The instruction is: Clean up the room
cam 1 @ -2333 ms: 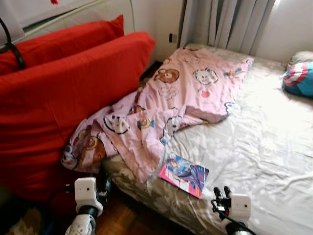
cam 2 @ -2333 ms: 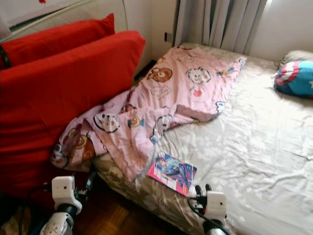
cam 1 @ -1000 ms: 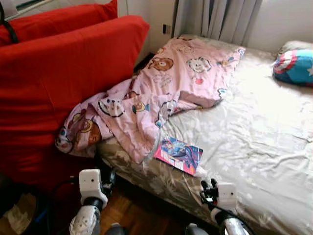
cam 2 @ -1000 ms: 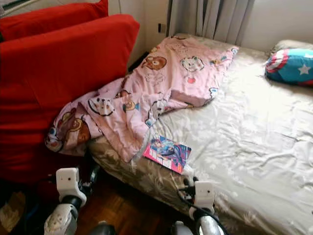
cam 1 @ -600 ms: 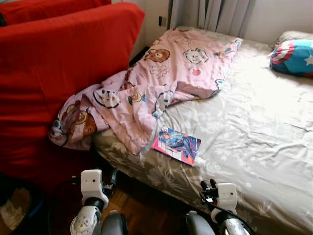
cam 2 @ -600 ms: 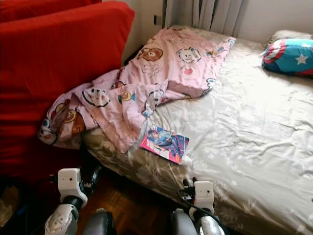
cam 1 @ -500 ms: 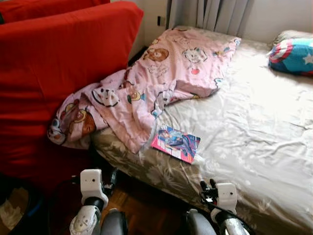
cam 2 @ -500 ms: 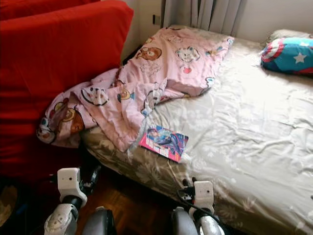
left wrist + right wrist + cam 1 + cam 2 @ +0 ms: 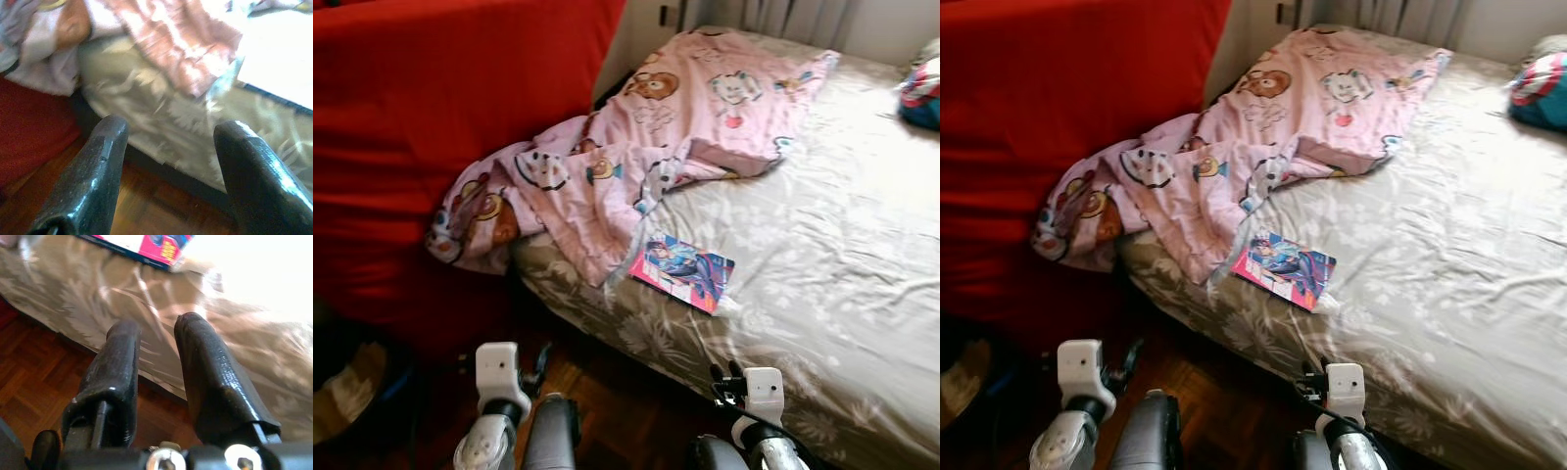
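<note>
A: Pink blanket [image 9: 646,147] w/ cartoon animals sprawls across the bed [image 9: 842,294], one end spilling over the edge against a red cushion [image 9: 431,127]. What's the robot doing?

B: Standing at the bedside, arms low over the wood floor [image 9: 1224,411]. Left gripper [image 9: 168,161] has its fingers wide apart, nothing btwn them; it looks at the mattress edge & the hanging blanket. Right gripper [image 9: 156,357] fingers sit close together w/ a narrow gap, empty, pointed at the bed's flowered sheet.

A: And the thing to tidy?

B: Likely the bright pink-and-blue book [image 9: 682,272], flat on the sheet near the bed's edge, just beside the blanket's lower corner. It's ahead of the right gripper, not touched yet.

A: Which step, then?

B: Approach, I'd say. No grasp begun. Blue-and-red pillow [image 9: 1540,90] sits far off at the bed's far side.

A: Next move?

B: Prob. lift the right arm over the mattress edge, spread the fingers, pinch the book by its near edge. Thin & flat on soft sheet, so it may slide.
</note>
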`<state>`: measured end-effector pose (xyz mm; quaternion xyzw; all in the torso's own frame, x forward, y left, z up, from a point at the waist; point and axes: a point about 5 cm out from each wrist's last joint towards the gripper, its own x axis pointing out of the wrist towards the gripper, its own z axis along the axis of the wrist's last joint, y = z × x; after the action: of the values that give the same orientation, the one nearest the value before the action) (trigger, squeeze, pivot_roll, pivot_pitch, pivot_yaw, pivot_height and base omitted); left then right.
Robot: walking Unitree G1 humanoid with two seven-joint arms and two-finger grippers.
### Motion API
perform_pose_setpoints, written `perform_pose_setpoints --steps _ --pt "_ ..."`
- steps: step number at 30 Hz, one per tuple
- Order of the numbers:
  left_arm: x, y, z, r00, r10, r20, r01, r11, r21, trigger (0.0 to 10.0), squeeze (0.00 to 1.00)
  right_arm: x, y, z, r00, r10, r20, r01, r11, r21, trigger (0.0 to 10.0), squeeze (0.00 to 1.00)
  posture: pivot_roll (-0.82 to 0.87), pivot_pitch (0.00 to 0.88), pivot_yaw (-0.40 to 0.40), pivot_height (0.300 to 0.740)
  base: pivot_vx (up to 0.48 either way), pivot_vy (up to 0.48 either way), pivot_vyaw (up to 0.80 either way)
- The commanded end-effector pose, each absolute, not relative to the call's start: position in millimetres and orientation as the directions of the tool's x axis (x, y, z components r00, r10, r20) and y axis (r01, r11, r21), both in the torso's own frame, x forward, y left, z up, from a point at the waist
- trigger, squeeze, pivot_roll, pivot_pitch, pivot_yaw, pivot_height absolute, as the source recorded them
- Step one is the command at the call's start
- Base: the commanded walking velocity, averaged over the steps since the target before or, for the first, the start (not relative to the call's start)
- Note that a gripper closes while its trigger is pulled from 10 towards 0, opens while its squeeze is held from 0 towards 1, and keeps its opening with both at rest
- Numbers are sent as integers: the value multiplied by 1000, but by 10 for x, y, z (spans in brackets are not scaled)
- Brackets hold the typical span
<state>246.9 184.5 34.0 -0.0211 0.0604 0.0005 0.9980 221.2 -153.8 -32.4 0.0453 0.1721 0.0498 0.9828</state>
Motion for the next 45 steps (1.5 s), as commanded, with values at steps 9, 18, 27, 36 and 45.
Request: perform_pose_setpoints --steps 9,18,27,36,45 --pt "2415 1845 298 989 0 -145 -9 998 -64 10000 0 2152 -1553 -373 927 109 -358 -73 991 112 10000 0 4 193 -27 632 86 0 0" --pt "2413 1866 316 990 5 -140 -15 997 -73 10000 0 2128 -1516 -398 921 118 -371 -77 989 124 10000 0 15 191 -27 632 273 0 0" --pt "2397 1890 324 990 7 -139 -18 997 -79 10000 0 2118 -1504 -424 913 129 -387 -87 988 125 10000 0 17 183 -26 632 296 0 0" --pt "2388 1877 330 991 7 -136 -19 996 -89 10000 0 2138 -1483 -424 908 153 -391 -108 985 136 10000 0 14 176 -29 632 309 0 0" --pt "2405 1921 404 993 20 -114 -30 995 -91 10000 0 2308 -1383 -392 877 241 -415 -166 964 208 10000 0 28 222 -34 632 97 0 0"
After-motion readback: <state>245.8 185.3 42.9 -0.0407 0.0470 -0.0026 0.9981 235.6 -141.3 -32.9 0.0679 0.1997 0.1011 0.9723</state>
